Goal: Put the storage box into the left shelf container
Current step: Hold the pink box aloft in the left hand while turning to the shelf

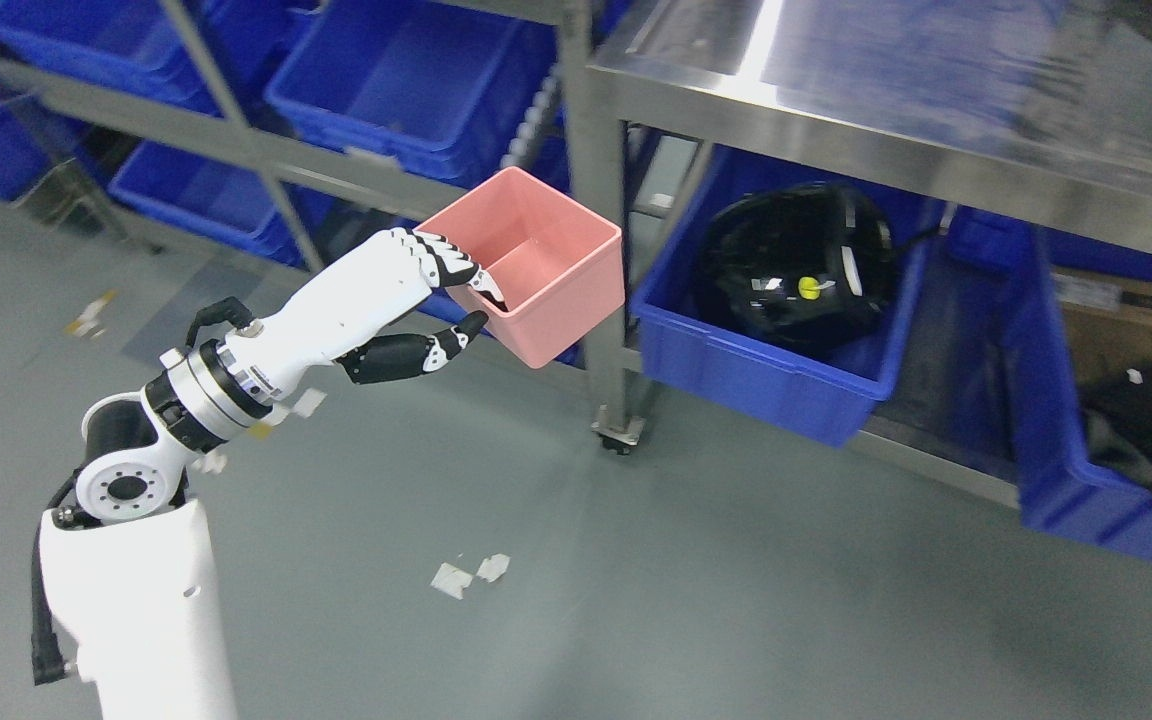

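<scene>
Left hand (436,300) clamped on pink storage box (541,265) rim, no legible labels

Left arm (136,600): glossy white shell, round joint hub with a ring of screw holes, black-and-silver wrist collar. Black cable loops at wrist and elbow. Hand (406,300): white back, black thumb, black-tipped white fingers (451,262).
</scene>
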